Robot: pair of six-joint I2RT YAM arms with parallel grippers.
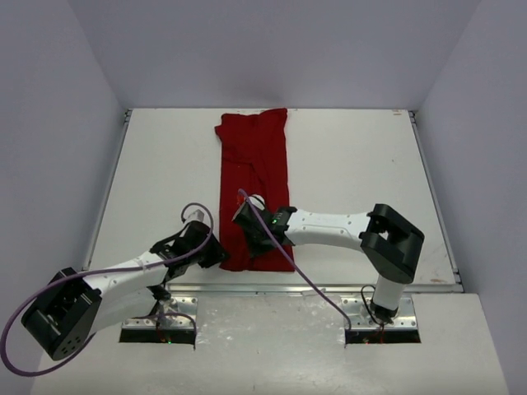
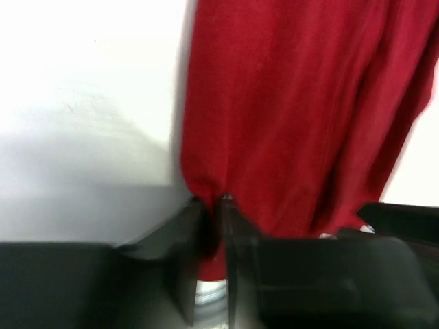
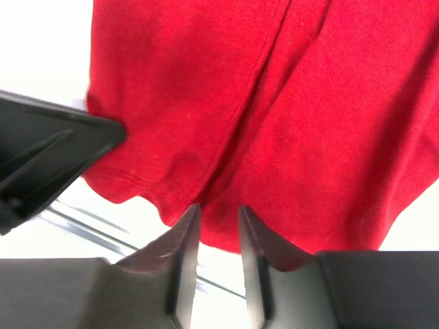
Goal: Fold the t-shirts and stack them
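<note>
White table (image 1: 354, 156) carries the t-shirt (image 1: 255, 164), folded into a long red strip running down the centre of the top view. At the strip's lower-left corner the left gripper (image 2: 214, 205) is clamped on the cloth. Just to the right, the right gripper (image 3: 218, 212) has its jaws narrowly parted over the bottom edge.

Deep-red t-shirt (image 1: 255, 177) folded into a long narrow strip.
Plain, wrinkled soft cloth lies flat down the middle of the table (image 1: 354, 164), far edge to near edge, near hem slightly bunched.
</note>
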